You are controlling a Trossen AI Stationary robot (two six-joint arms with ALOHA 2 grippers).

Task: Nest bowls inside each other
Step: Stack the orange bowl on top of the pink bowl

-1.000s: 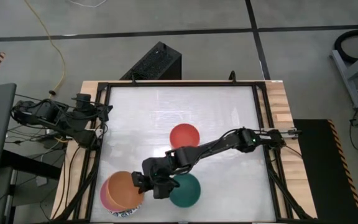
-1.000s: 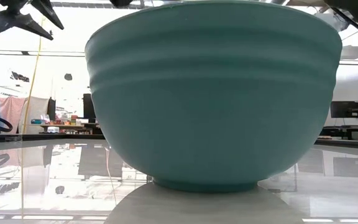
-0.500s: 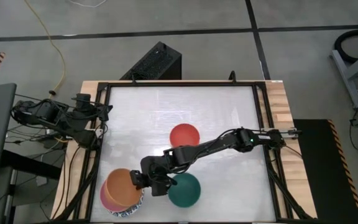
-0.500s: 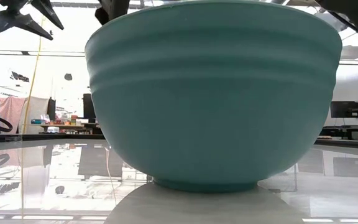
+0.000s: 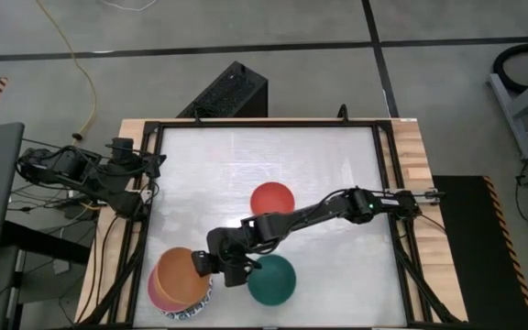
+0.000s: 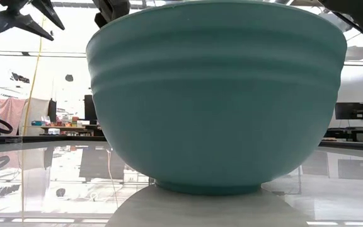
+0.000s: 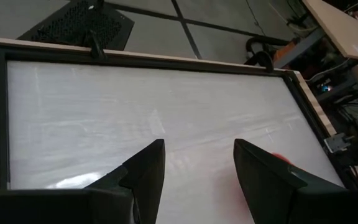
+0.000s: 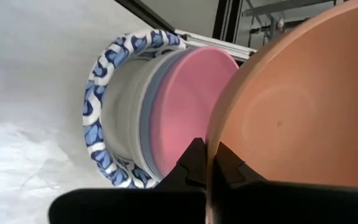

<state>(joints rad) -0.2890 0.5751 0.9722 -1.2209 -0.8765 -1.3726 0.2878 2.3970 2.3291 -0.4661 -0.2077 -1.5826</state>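
Up close, right gripper (image 8: 207,163) pinches orange bowl (image 8: 303,112) rim

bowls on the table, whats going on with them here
The right gripper is shut on the rim of an orange bowl, holding it tilted over a stack of bowls with a pink one on top, near the table's front left. A green bowl and a red bowl sit loose. The left gripper waits open at the table's left edge.

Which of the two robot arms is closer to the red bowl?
The right. Its gripper, shut on the orange bowl, sits near the table's front, its arm passing beside the red bowl. The left gripper waits open at the table's left edge, farther off.
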